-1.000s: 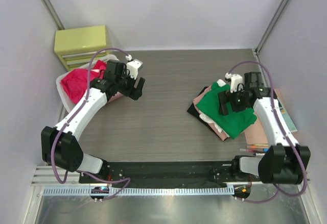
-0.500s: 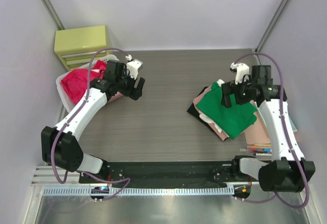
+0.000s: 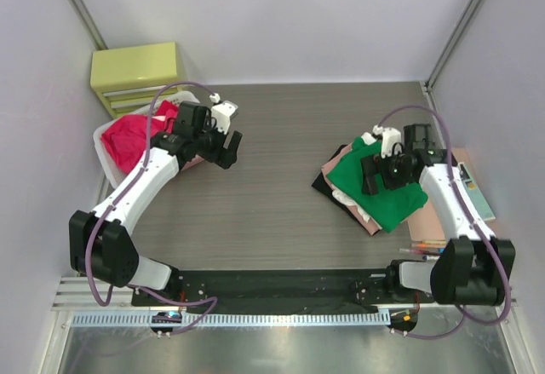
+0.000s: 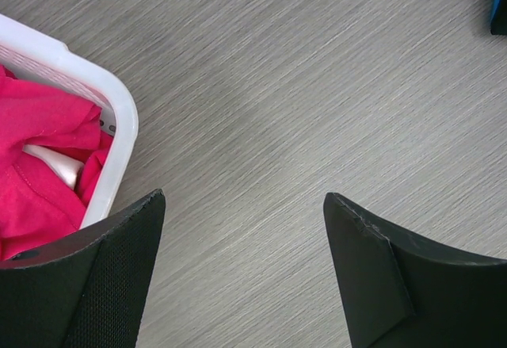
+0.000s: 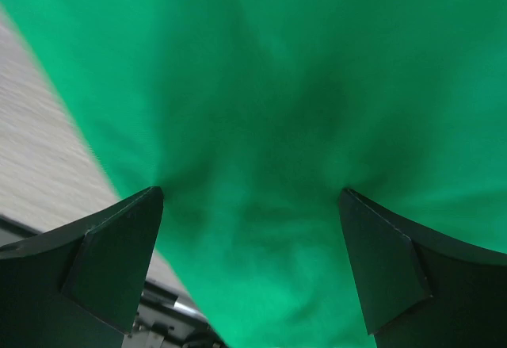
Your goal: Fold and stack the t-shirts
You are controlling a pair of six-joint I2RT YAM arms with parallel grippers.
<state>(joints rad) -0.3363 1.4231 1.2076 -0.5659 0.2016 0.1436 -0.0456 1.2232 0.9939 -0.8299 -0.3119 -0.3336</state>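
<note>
Right end effector (image 5: 249, 196) released, fingertips on green shirt (image 3: 392, 208) atop stack (image 3: 335, 187), right side. Left end effector (image 4: 242, 205) released over tabletop (image 4: 317, 86), just beside basket (image 4: 123, 126) holding red shirt (image 4: 40, 174).

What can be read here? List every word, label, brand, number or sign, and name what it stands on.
No text can be read in any view.
book: any cover print is too small to make out.
green t-shirt: no label or print shows.
yellow drawer unit: no marking can be made out.
white basket and red t-shirt: plain where they show.
</note>
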